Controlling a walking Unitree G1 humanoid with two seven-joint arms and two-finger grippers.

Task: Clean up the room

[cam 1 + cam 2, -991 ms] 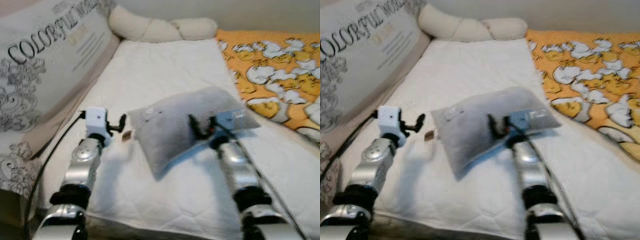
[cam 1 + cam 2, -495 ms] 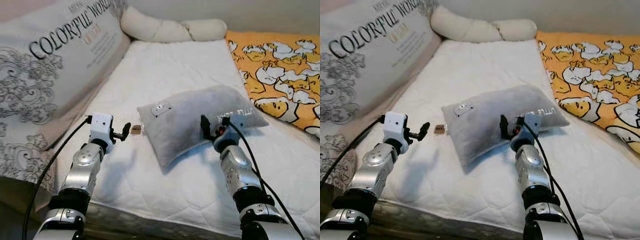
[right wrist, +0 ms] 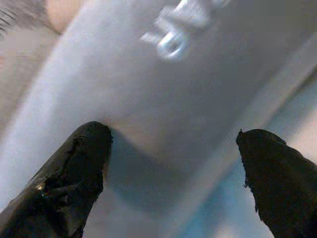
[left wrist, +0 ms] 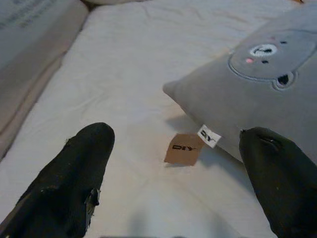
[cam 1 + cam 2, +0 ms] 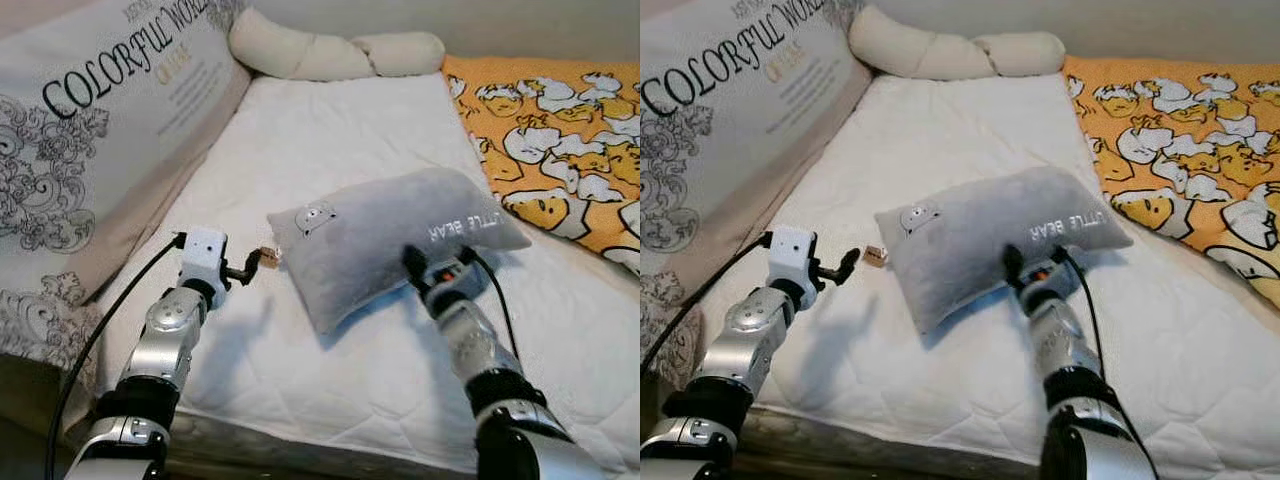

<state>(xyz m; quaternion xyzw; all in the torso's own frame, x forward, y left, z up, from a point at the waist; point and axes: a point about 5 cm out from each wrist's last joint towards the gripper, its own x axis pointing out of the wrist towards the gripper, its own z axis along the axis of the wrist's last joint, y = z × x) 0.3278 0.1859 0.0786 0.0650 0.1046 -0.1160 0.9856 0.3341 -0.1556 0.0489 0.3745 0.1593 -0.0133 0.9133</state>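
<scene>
Cleanup looks barely started to me: the grey pillow point(image 5: 385, 245) is lying loose on the white mattress point(image 5: 330, 150), skewed, nothing gripped or lifted yet. Everything relative to that pillow: the big printed cushion point(image 5: 90, 140) leans well off to its left, the cream bolster point(image 5: 330, 55) sits far behind it at the head of the bed, and the orange duck blanket point(image 5: 560, 130) is just off its right end.

The pillow is soft and plump, with a little bear face stitched near one corner and white lettering near the other (a small brown tag point(image 4: 183, 148) hangs off the bear corner).

Left gripper point(image 5: 252, 266) hovers just beside that tagged corner, fingers spread. Right gripper point(image 5: 425, 272) is up against the pillow's near edge, fingers wide apart, pinching nothing.
</scene>
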